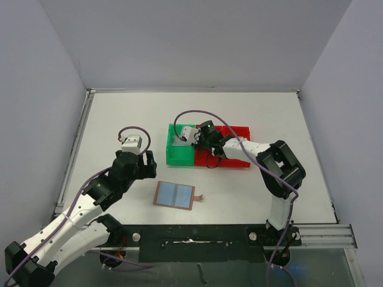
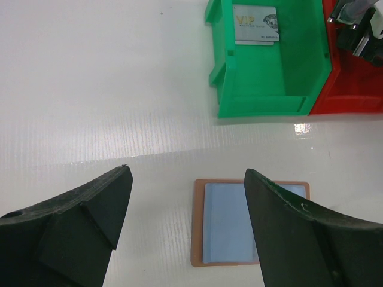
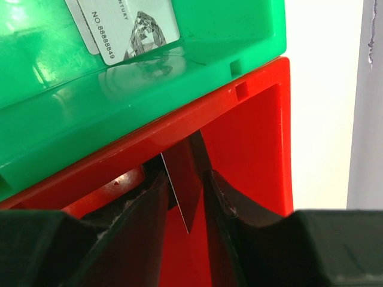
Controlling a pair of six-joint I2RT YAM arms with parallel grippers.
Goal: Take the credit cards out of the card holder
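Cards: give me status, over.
Left gripper open, hovering by holder. Right gripper parted, dark card between, over red bin. Silver card in green bin. No obstruction seen.

walls: plain pale grey, three sides | table: white, glossy | light: bright, even

Your left gripper hovers wide open near the card holder's left edge; your right gripper, well beyond it, has jaws narrowly parted.
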